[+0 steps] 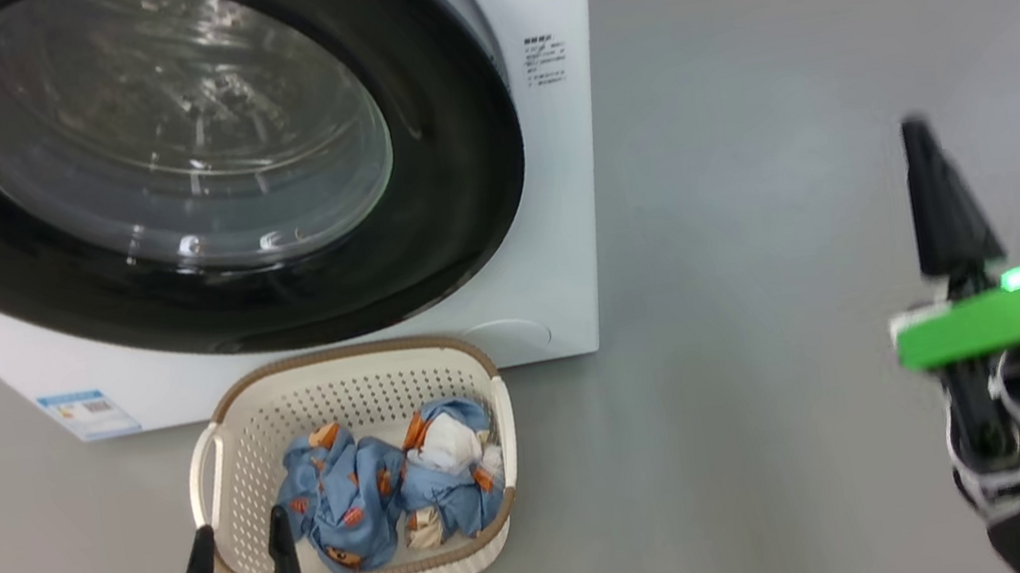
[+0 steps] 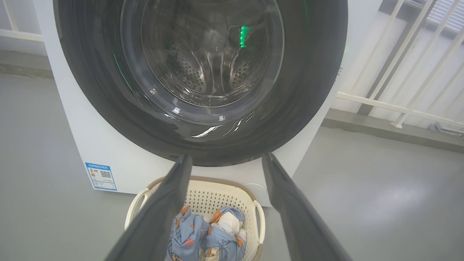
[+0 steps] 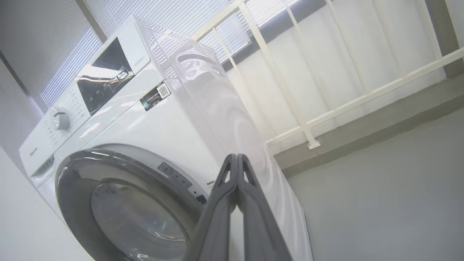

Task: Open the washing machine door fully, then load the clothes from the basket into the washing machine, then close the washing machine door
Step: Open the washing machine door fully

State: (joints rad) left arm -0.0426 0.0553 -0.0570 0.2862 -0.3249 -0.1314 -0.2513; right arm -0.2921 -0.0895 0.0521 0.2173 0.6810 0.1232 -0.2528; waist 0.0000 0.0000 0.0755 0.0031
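Low at near left, left gripper [image 1: 239, 522] gapes wide, empty, fingers up by near-left corner of basket [image 1: 339, 358]. Far out right, right gripper [image 1: 923, 154] pinched tight, nothing between fingers, well apart from everything. Smooth grey floor [image 1: 751, 139] all round; white railing [image 3: 301, 123] and blinds [image 3: 54, 54] behind. Clothes [image 1: 349, 493] bundled in basket. Basket sits just before washing machine [image 1: 558, 168], right under washing machine door [image 1: 461, 162], door slightly ajar. Blue label [image 1: 87, 413] at machine's lower left corner.
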